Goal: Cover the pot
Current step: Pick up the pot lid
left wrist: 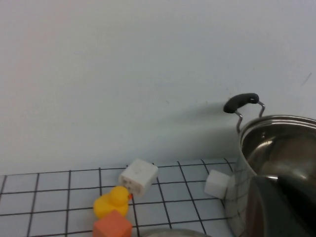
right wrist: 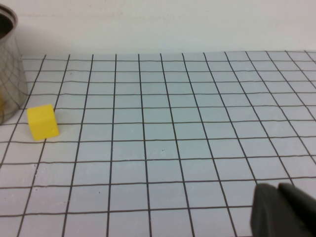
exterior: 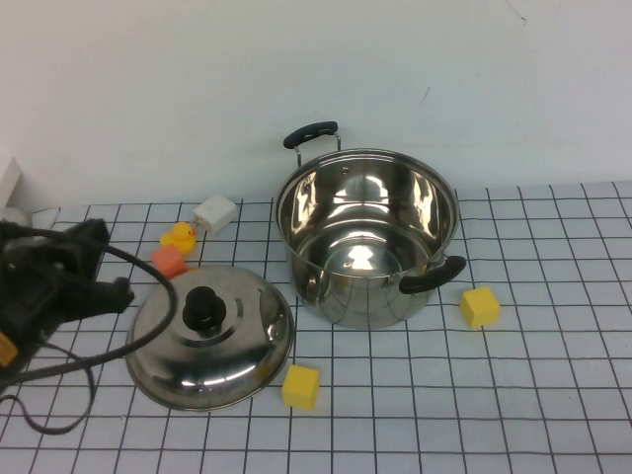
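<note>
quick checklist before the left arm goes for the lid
1. Pot open and upright, nothing seen inside: ok.
2. Lid knob up on the table, left of the pot: ok.
3. Lid knob uncovered: ok.
4. Left hand beside the lid, not touching it; empty; grip state: cannot tell.
5. Yellow block right at the lid's rim, could get nudged: not ok.
6. Right hand away from the pot: ok.

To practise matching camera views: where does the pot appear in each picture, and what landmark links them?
High view: pot centre, open, lid beside it.
Left wrist view: pot at right edge.
Right wrist view: pot wall at left edge.
Shared landmark: the grid cloth.
</note>
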You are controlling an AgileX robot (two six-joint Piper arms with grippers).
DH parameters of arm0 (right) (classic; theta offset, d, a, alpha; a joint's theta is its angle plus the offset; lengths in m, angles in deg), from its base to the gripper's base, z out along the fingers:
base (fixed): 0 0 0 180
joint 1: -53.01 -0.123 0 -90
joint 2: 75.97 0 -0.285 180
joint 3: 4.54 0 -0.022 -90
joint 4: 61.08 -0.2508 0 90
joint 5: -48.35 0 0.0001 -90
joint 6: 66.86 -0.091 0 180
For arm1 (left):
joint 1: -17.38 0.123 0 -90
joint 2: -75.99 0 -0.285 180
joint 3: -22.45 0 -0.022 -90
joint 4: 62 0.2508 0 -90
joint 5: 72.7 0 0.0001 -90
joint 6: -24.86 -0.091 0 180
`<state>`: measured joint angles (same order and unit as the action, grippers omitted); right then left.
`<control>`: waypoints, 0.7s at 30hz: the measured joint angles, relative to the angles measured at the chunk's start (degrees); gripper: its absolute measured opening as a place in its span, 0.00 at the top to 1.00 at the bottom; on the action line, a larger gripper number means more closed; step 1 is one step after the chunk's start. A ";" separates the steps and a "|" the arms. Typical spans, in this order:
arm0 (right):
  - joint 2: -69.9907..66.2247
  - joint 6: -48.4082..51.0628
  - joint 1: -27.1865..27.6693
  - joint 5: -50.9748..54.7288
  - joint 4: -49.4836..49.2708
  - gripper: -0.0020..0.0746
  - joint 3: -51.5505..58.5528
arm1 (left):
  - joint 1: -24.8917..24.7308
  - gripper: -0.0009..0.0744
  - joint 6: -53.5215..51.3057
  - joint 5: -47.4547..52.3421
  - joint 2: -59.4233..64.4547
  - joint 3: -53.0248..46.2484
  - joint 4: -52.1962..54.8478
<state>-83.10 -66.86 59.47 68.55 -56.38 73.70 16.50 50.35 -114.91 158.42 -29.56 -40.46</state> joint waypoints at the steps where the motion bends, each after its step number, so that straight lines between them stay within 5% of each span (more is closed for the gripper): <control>1: 0.00 0.00 0.00 0.00 0.00 0.96 0.00 | 0.00 0.97 0.00 -2.17 1.74 0.00 0.35; 4: 0.00 0.00 0.00 0.00 0.00 0.96 0.00 | 0.00 0.85 -0.11 -8.94 8.37 0.34 1.28; 9: 0.00 0.00 0.00 0.00 0.00 0.96 0.00 | 0.00 0.46 -2.74 -16.73 20.32 1.40 1.64; 12: 0.00 -0.30 0.00 0.00 0.00 0.96 0.00 | -0.23 0.31 -2.74 -17.80 25.90 3.79 1.51; 21: 0.00 -0.30 0.00 0.00 0.00 0.96 0.00 | -8.06 0.25 -10.96 -13.10 38.30 12.88 -7.69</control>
<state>-83.10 -67.17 59.47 68.55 -56.38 73.70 8.44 39.39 -128.01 196.72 -16.68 -48.16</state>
